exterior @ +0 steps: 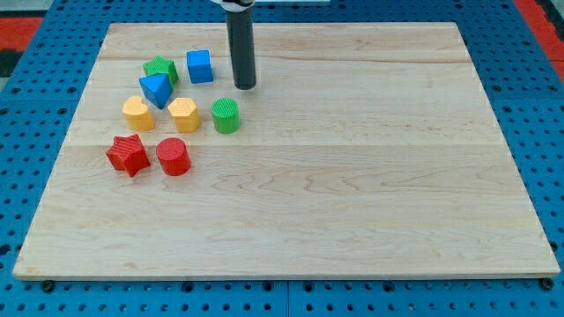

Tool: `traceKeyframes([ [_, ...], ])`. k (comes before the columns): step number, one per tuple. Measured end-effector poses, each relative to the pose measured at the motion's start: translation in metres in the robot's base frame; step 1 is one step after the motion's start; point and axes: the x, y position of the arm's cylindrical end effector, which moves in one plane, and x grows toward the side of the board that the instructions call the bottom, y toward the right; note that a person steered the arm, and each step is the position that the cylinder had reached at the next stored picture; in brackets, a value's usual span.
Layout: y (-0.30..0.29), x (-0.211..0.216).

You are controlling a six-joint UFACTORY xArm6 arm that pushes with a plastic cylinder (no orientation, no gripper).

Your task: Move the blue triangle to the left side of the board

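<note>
**A:** Rod check, camera view: my tip [244, 86] sits on the board [352, 176] in the upper left-centre of the frame, touching no block. Nothing held or pushed, it's a bare rod.

**B:** Where's the target?

**A:** The blue triangle [156, 89] is left of the tip, roughly level with it, already in the upper-left cluster. Blue cube [199, 66] is just beside it to the upper right, between triangle and tip. Green block [161, 69] looks to be touching it from above; shape unclear, partly hidden.

**B:** Neighbours below?

**A:** Yellow heart [138, 113] lower left, yellow hexagon [184, 114] lower right, both close. Green cylinder [226, 115] is under the tip. Red star [128, 154] and red cylinder [174, 157] sit further down.

**B:** So the push line?

**A:** My read: straight leftward. Triangle lies left of the tip, so the tip is on the correct side. Risk is clipping the blue cube's lower edge on the way.
</note>
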Motion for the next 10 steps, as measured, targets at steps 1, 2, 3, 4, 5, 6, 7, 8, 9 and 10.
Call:
traceKeyframes([
  [1,-0.018,-0.004],
  [2,-0.031,-0.005],
  [3,-0.031,0.003],
  [4,-0.067,0.029],
  [5,-0.105,0.031],
  [6,-0.133,0.032],
  [7,-0.144,0.032],
  [8,-0.145,0.025],
  [9,-0.139,-0.002],
  [10,-0.127,-0.018],
])
